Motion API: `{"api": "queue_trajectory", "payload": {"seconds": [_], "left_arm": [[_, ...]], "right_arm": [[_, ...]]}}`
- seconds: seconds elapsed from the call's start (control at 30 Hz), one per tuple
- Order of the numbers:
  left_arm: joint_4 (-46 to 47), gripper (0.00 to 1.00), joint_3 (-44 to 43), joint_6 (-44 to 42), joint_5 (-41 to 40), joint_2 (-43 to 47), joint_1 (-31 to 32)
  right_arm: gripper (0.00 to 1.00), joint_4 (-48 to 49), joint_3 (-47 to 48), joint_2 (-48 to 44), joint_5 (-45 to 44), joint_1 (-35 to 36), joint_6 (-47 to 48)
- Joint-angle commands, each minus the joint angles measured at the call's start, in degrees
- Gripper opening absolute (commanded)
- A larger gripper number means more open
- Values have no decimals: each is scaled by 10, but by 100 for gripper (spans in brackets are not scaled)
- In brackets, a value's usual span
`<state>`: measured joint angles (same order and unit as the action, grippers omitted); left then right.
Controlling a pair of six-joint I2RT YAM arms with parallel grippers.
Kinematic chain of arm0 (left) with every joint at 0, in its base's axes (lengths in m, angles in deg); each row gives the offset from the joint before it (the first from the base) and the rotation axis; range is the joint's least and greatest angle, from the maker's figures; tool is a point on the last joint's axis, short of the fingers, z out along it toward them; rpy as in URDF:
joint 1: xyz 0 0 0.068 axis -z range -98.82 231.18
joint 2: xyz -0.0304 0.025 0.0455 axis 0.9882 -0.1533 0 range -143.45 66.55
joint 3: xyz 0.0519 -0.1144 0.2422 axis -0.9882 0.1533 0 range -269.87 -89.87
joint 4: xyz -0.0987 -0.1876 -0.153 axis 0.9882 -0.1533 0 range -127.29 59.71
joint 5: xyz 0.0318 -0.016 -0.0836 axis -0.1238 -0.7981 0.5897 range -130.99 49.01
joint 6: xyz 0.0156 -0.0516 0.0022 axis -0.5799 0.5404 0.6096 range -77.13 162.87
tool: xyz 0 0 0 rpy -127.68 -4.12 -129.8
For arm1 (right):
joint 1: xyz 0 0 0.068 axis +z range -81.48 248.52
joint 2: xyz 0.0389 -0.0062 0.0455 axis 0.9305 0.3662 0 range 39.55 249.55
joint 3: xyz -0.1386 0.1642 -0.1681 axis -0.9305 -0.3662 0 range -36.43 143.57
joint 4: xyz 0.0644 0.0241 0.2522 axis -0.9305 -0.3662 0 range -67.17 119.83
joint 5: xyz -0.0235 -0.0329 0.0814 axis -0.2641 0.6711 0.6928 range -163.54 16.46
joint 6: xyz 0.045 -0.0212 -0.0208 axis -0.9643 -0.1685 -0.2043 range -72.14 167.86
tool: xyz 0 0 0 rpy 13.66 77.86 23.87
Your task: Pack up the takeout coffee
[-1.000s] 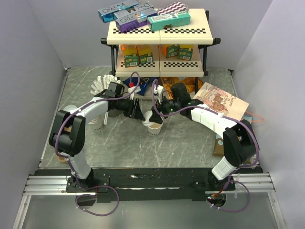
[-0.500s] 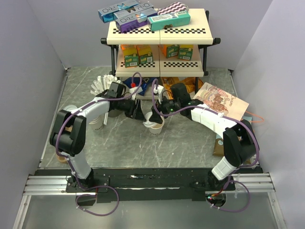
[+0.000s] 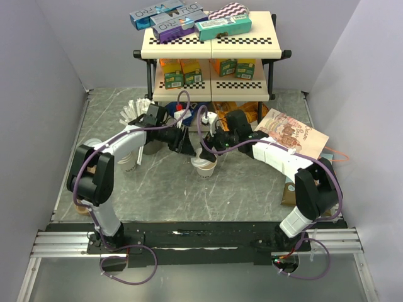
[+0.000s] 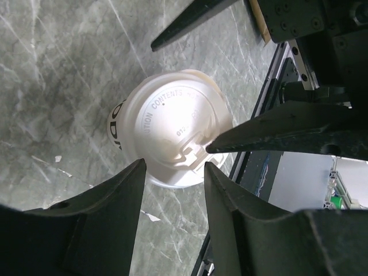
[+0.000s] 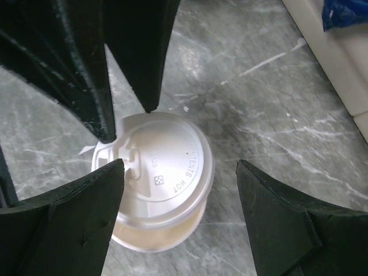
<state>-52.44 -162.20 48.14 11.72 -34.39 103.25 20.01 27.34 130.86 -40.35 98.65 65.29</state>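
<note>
The left arm and the right arm are wearing white shells on the long links behind each gripper and bulky black housings at the joints, and a purple cable is looping back from each wrist towards the base. The left gripper and the right gripper are showing matte black, wedge-shaped fingers tapering to blunt tips. Just behind the right one's fingers, a black block is carrying small round screw heads.
</note>
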Motion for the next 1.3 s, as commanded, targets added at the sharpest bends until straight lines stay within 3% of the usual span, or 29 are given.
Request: {"api": "queue_trajectory", "payload": {"seconds": [0.0,0.6,1.27], "left_arm": [[-3,50,-19,-7,20,-6,10],[-13,51,-24,-18,5,2,19],[-24,51,-12,-22,-15,5,25]], "right_arm": [[84,-6,4,-27,-25,2,14],[84,-49,-45,-78,-38,-2,30],[84,-89,-23,-79,-67,-12,13]]}}
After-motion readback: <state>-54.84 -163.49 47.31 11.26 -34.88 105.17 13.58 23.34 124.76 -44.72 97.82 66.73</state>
